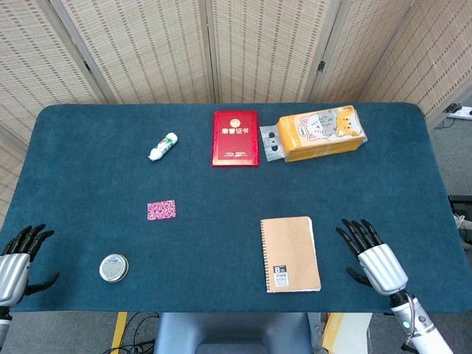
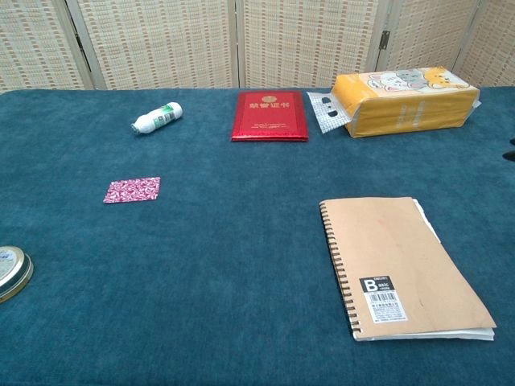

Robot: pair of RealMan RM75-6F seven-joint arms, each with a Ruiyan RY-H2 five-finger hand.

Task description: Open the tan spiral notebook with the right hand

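The tan spiral notebook (image 1: pixel 290 254) (image 2: pixel 402 264) lies closed and flat near the table's front edge, its wire spine on the left. My right hand (image 1: pixel 374 258) hovers just to the right of it, fingers spread, holding nothing and clear of the cover. In the chest view only a dark tip of that hand (image 2: pixel 511 148) shows at the right edge. My left hand (image 1: pixel 16 262) stays at the front left corner, fingers apart and empty.
A red certificate booklet (image 1: pixel 235 138), an orange tissue pack (image 1: pixel 321 133) and a small white bottle (image 1: pixel 163 146) lie at the back. A pink patterned card (image 1: pixel 161 210) and a round tin (image 1: pixel 113 268) sit front left on the blue tablecloth (image 1: pixel 221 192).
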